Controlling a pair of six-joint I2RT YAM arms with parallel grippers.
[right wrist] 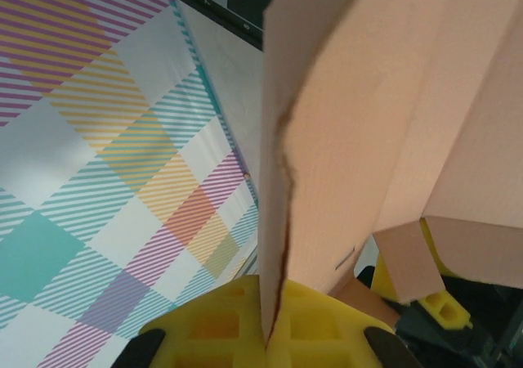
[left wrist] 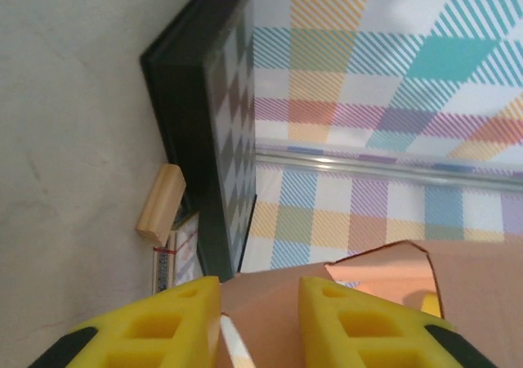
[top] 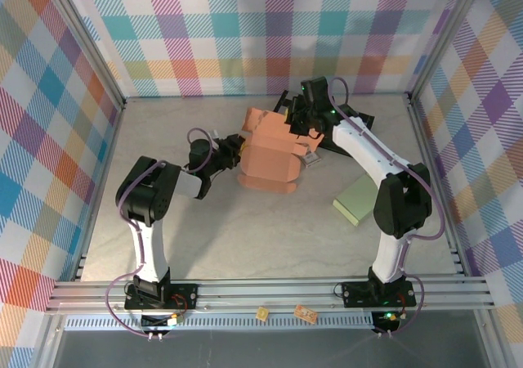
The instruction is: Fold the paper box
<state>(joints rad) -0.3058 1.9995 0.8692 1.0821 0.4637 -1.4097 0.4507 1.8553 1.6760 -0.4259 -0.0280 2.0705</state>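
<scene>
At the far middle of the table, find the right gripper clenched on a raised flap of the paper box. From the right wrist, see its yellow fingers pressed together on the rough edge of an upright orange panel.

At the box's left wall, find the left gripper reaching in from the left arm. From the left wrist, see its pads set partly apart with a brown flap between them. Not clamped on that flap, merely astride it.

Locate the box upright between the two grippers, partly formed, flaps standing above its body.

Beyond the left pads, note a small wooden block on the table, just beside a black-framed board with a checkered face.

To the right of the box and well apart from it, note a pale green pad lying flat near the right arm.
</scene>
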